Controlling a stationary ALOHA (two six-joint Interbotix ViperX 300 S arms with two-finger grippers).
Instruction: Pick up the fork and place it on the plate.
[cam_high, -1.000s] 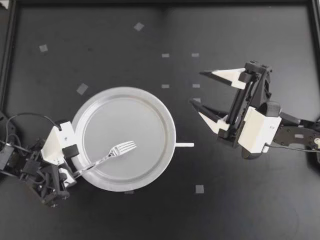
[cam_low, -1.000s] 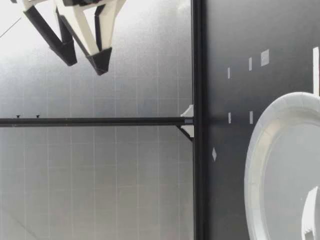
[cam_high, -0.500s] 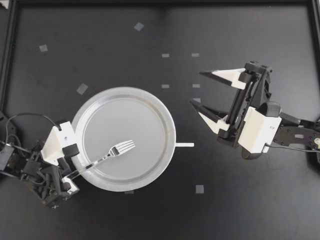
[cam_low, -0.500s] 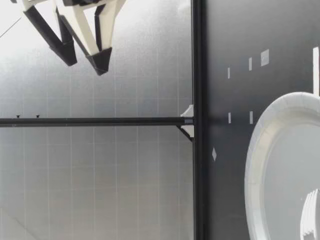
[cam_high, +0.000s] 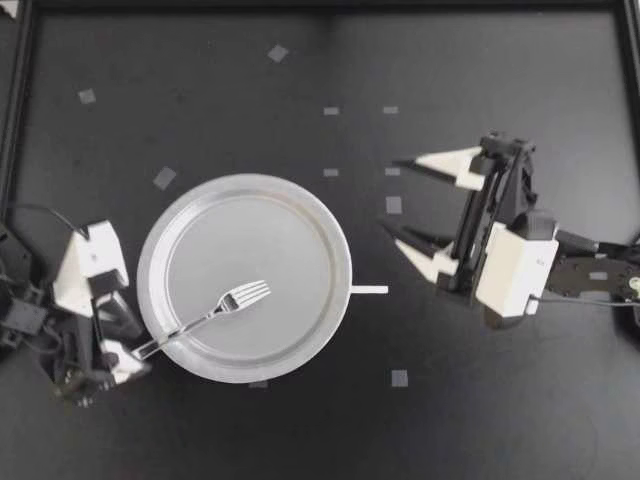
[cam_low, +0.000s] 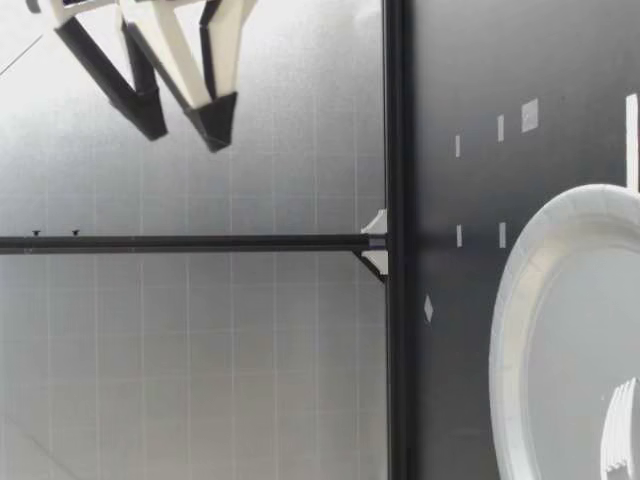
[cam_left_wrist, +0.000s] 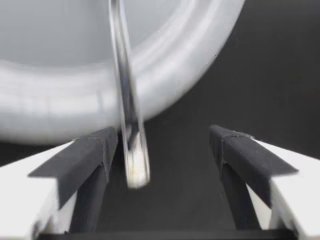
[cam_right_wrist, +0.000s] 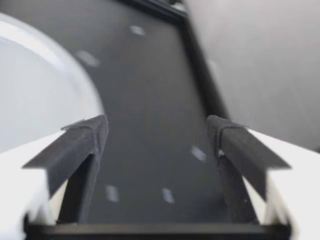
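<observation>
Fork (cam_high: 215, 313): on plate (cam_high: 250, 185), tines near the middle, handle running toward 8 o'clock across the rim and overhanging the tabletop (cam_high: 480, 60). Left pincer (cam_high: 128, 343): at 8 o'clock of plate, just off its rim, fingers spread. Left wrist view: handle end (cam_left_wrist: 127, 125) between the fingers, close beside one pad (cam_left_wrist: 95, 150), clear of the other; not gripped. Plate rim (cam_left_wrist: 200, 75) just ahead. Right pincer (cam_high: 392, 194): at 3 o'clock of plate, well apart, fingers wide, holding nothing. Right wrist view: plate edge (cam_right_wrist: 40, 80) ahead past one finger. Low view: tines (cam_low: 622, 430) on plate (cam_low: 520, 300); an open pincer (cam_low: 180, 115) held high above tabletop.
</observation>
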